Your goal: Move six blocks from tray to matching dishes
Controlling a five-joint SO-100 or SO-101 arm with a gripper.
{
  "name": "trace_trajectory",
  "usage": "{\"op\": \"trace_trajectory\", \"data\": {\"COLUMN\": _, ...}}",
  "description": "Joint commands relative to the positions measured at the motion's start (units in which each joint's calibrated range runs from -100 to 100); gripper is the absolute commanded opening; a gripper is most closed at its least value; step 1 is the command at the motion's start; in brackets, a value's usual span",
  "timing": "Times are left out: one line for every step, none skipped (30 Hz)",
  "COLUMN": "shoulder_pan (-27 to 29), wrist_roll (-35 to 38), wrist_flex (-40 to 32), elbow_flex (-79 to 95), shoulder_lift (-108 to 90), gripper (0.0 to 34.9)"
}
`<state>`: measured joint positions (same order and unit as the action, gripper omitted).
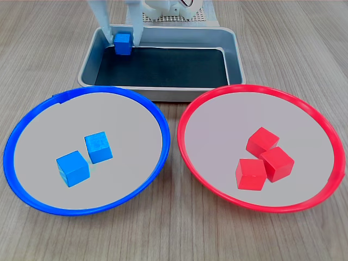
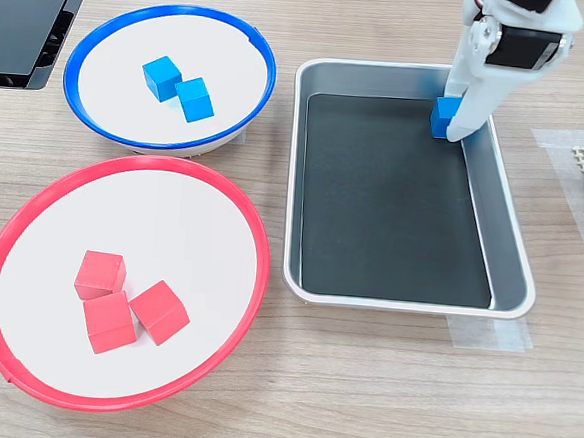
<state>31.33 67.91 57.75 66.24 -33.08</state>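
Over on the first exterior view's left sat the blue-rimmed dish [image 1: 16, 179], and two blue blocks [image 1: 73, 168] [image 1: 98, 147] lay in it, just beside each other near the middle. Moving along, the white gripper [image 1: 124, 42] reached down into the tray [image 1: 163, 91] at its far left corner, its jaws still open around the third blue block [image 1: 123, 43], with the black floor of the tray just below it. Whether that block touched the floor could not be told. On to the right, the red-rimmed dish [image 1: 187, 157] held three red blocks [image 1: 262, 141] [image 1: 250, 174] [image 1: 277, 163] bunched together, touching. Both dishes rested on the wooden table [image 1: 304, 60], close in front of the tray.
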Motion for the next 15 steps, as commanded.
{"op": "trace_trajectory", "data": {"shoulder_pan": -0.7, "wrist_roll": -0.3, "wrist_flex": -3.4, "elbow_flex": 2.4, "shoulder_lift": -1.7, "gripper": 0.3}}
{"op": "trace_trajectory", "data": {"shoulder_pan": -1.4, "wrist_roll": -1.0, "wrist_flex": -3.6, "elbow_flex": 2.2, "shoulder_lift": -1.7, "gripper": 0.2}}
{"op": "trace_trajectory", "data": {"shoulder_pan": -3.0, "wrist_roll": -2.7, "wrist_flex": -3.6, "elbow_flex": 1.3, "shoulder_lift": -1.7, "gripper": 0.1}}
{"op": "trace_trajectory", "data": {"shoulder_pan": -5.0, "wrist_roll": -5.0, "wrist_flex": -3.2, "elbow_flex": -0.4, "shoulder_lift": -1.7, "gripper": 0.1}}
{"op": "trace_trajectory", "data": {"shoulder_pan": -8.5, "wrist_roll": -9.8, "wrist_flex": -2.8, "elbow_flex": -3.5, "shoulder_lift": -1.3, "gripper": 0.1}}
{"op": "trace_trajectory", "data": {"shoulder_pan": -10.8, "wrist_roll": -13.3, "wrist_flex": -2.8, "elbow_flex": -5.8, "shoulder_lift": -0.9, "gripper": 0.1}}
{"op": "trace_trajectory", "data": {"shoulder_pan": -14.1, "wrist_roll": -19.1, "wrist_flex": -3.1, "elbow_flex": -10.0, "shoulder_lift": 0.2, "gripper": 0.0}}
{"op": "trace_trajectory", "data": {"shoulder_pan": -16.0, "wrist_roll": -23.2, "wrist_flex": -3.9, "elbow_flex": -13.3, "shoulder_lift": 1.3, "gripper": 0.0}}
{"op": "trace_trajectory", "data": {"shoulder_pan": -18.9, "wrist_roll": -31.1, "wrist_flex": -6.0, "elbow_flex": -20.8, "shoulder_lift": 4.7, "gripper": 0.0}}
{"op": "trace_trajectory", "data": {"shoulder_pan": -19.5, "wrist_roll": -33.6, "wrist_flex": -6.9, "elbow_flex": -23.7, "shoulder_lift": 6.3, "gripper": 0.0}}
{"op": "trace_trajectory", "data": {"shoulder_pan": -20.0, "wrist_roll": -36.2, "wrist_flex": -7.9, "elbow_flex": -27.1, "shoulder_lift": 8.2, "gripper": 0.0}}
{"op": "trace_trajectory", "data": {"shoulder_pan": -20.5, "wrist_roll": -38.8, "wrist_flex": -8.5, "elbow_flex": -31.3, "shoulder_lift": 10.8, "gripper": 0.0}}
{"op": "trace_trajectory", "data": {"shoulder_pan": -20.8, "wrist_roll": -40.8, "wrist_flex": -8.5, "elbow_flex": -35.8, "shoulder_lift": 13.7, "gripper": 0.0}}
{"op": "trace_trajectory", "data": {"shoulder_pan": -21.2, "wrist_roll": -42.7, "wrist_flex": -9.1, "elbow_flex": -39.9, "shoulder_lift": 16.7, "gripper": 0.0}}
{"op": "trace_trajectory", "data": {"shoulder_pan": -21.4, "wrist_roll": -44.2, "wrist_flex": -9.9, "elbow_flex": -43.3, "shoulder_lift": 19.5, "gripper": 0.0}}
